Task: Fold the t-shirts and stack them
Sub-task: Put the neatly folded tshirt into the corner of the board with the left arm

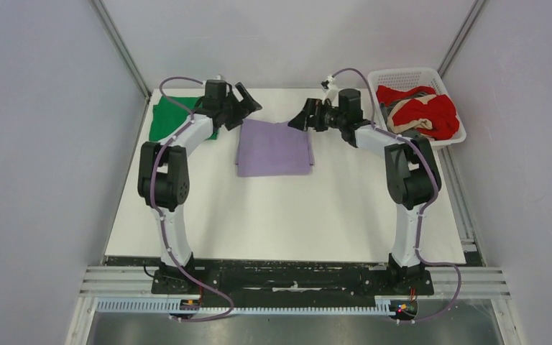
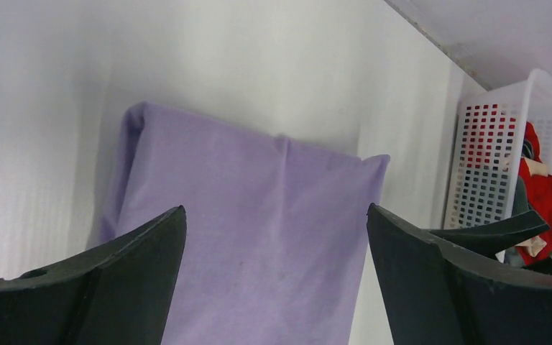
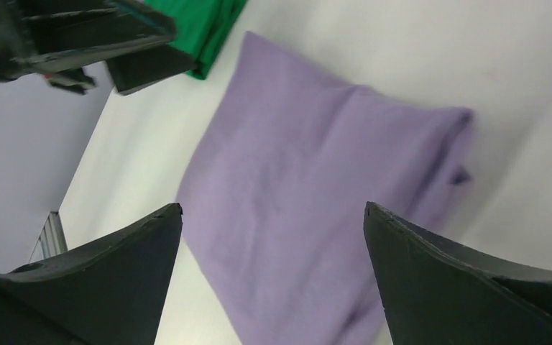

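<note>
A lavender t-shirt (image 1: 274, 148) lies folded into a rectangle at the back middle of the white table; it fills the left wrist view (image 2: 259, 230) and the right wrist view (image 3: 309, 201). A green t-shirt (image 1: 169, 117) lies folded at the back left, partly hidden by the left arm, its corner showing in the right wrist view (image 3: 201, 21). My left gripper (image 1: 247, 100) hovers open above the lavender shirt's far left corner, holding nothing. My right gripper (image 1: 303, 116) hovers open over its far right corner, also empty. Red and tan t-shirts (image 1: 422, 109) are heaped in the basket.
A white lattice basket (image 1: 410, 75) stands at the back right corner, also seen in the left wrist view (image 2: 499, 136). Grey walls enclose the table (image 1: 280, 215) on the left, back and right.
</note>
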